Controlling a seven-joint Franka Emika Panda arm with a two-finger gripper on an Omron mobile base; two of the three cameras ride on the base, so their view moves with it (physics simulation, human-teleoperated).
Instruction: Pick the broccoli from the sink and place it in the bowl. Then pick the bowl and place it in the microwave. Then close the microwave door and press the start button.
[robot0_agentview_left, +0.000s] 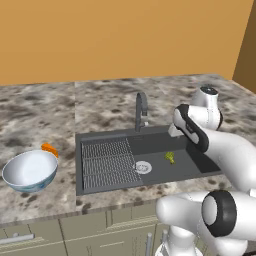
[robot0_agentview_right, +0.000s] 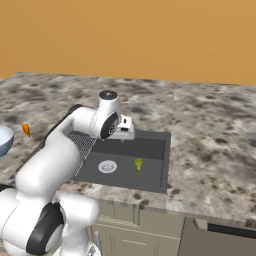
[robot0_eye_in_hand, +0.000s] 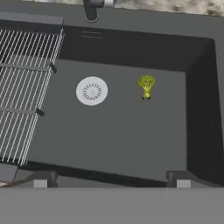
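Clearly step one: the broccoli (robot0_eye_in_hand: 145, 86) lies on the sink (robot0_eye_in_hand: 131, 144) floor beside the drain (robot0_eye_in_hand: 92, 91). Fingers (robot0_eye_in_hand: 40, 179) spread, empty, hovering above; next, descend and centre over it.

Yellow-green broccoli (robot0_eye_in_hand: 145, 85) lies on sink (robot0_eye_in_hand: 109, 144) floor beside drain (robot0_eye_in_hand: 91, 91).

- Sink (robot0_agentview_left: 100, 137): in the left base view the arm covers part of its right wall and right rim.
- Faucet (robot0_eye_in_hand: 91, 8): cut off by the top edge of the hand view; base alone visible.
- Ribbed rack (robot0_eye_in_hand: 24, 87): runs out of the hand view's left edge.
- Bowl (robot0_agentview_right: 4, 141): cropped by the right base view's left edge.
- Gripper (robot0_eye_in_hand: 111, 178): fingertips barely clear the bottom of the hand view; jaw wide open.
- Small orange object (robot0_agentview_left: 50, 148): partly behind the bowl's rim; shape unclear.
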